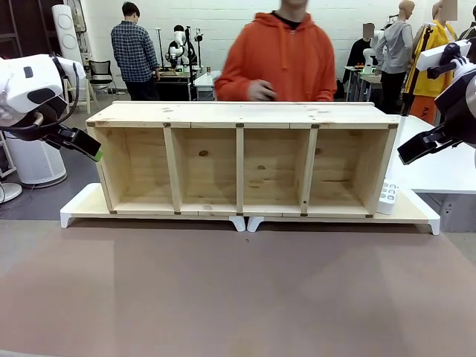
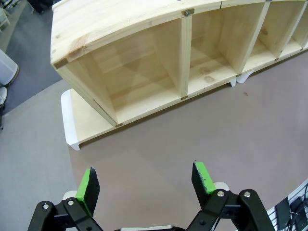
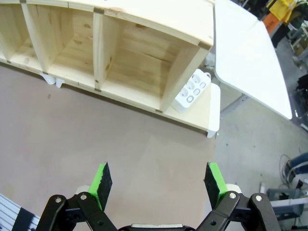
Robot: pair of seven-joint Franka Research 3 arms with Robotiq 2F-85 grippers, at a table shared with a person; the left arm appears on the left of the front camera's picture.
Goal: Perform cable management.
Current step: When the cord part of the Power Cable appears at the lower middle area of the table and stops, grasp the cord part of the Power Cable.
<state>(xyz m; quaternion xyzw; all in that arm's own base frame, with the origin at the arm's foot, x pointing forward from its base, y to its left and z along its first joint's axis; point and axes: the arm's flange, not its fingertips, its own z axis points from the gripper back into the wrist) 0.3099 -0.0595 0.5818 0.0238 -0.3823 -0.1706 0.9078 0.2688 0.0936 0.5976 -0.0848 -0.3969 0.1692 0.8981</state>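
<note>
The cable is out of view. A long wooden shelf (image 1: 242, 115) with four open compartments stands on two low white-edged boards (image 1: 82, 207) at the table's far side. My left gripper (image 1: 91, 146) hovers beside the shelf's left end. In the left wrist view the left gripper (image 2: 146, 178) is open over bare brown tabletop, in front of the shelf (image 2: 120, 29). My right gripper (image 1: 413, 151) hangs off the shelf's right end. In its own view the right gripper (image 3: 159, 177) is open too, above the table before the shelf (image 3: 159, 17).
A small white power strip (image 1: 387, 197) leans against the shelf's right end, also seen as the power strip (image 3: 191, 90) on the board. A person in an orange hoodie (image 1: 279, 63) stands behind the shelf with a hand at its top. A white side table (image 1: 439, 167) sits at the right.
</note>
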